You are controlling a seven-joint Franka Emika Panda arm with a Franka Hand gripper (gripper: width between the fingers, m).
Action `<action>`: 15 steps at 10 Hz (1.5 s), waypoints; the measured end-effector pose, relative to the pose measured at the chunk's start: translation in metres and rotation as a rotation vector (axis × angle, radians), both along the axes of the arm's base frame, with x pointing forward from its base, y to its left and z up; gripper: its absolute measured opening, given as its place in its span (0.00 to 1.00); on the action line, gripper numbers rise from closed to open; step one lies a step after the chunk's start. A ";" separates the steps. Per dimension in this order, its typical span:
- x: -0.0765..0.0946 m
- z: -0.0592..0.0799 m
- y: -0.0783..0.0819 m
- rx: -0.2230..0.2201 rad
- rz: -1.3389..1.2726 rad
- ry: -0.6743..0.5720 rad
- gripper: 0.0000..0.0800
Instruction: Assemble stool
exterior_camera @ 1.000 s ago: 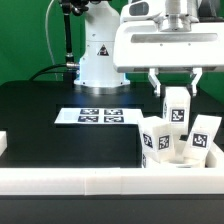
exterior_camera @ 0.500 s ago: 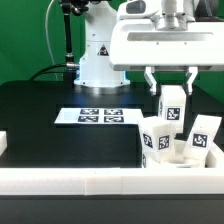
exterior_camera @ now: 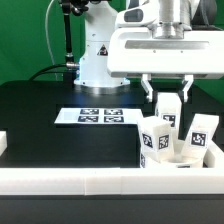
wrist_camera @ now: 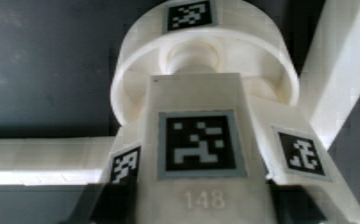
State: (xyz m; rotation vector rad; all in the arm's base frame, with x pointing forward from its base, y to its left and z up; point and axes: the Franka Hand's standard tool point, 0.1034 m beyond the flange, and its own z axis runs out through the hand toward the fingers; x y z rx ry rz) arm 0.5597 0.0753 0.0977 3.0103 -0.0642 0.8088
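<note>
Plainly, the held leg (exterior_camera: 168,112) is being clenched between the two fingers (exterior_camera: 186,88) of the gripper (exterior_camera: 168,92). It is being grasped from either side near its upper end, so its lower end is being left free for a hole. The grip is being taken high, it seems, so that the fingers are being kept clear of the parts standing below.

The held leg is being carried upright (one square tag is being shown to the exterior camera, another to the wrist camera) just above the seat disc (exterior_camera: 181,158). Its axis is thus being held roughly square to the seat's face. Whether its foot is touching the seat cannot be told, because it is being hidden behind the other parts.

A second leg (exterior_camera: 155,140) and a third leg (exterior_camera: 203,135) are being carried upright on the seat disc, on either side of the held one. The task is therefore being judged as well along, with this leg not yet shown seated.

The seat disc is being backed by the border rail (exterior_camera: 90,180) just beside it, probably as a brace against sliding or turning. The marker board (exterior_camera: 98,116) is lying well apart from the seat disc, toward the exterior view's left.
</note>
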 end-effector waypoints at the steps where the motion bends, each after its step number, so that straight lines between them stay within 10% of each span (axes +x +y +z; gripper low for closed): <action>1: -0.001 -0.003 0.000 -0.002 0.001 0.004 0.42; 7: 0.003 -0.005 -0.002 -0.016 0.008 -0.041 0.42; 8: 0.003 -0.005 -0.002 -0.017 0.009 -0.041 0.65; 10: 0.007 -0.005 -0.004 -0.021 0.012 -0.025 0.78; 15: 0.022 0.021 -0.005 -0.012 0.023 0.003 0.81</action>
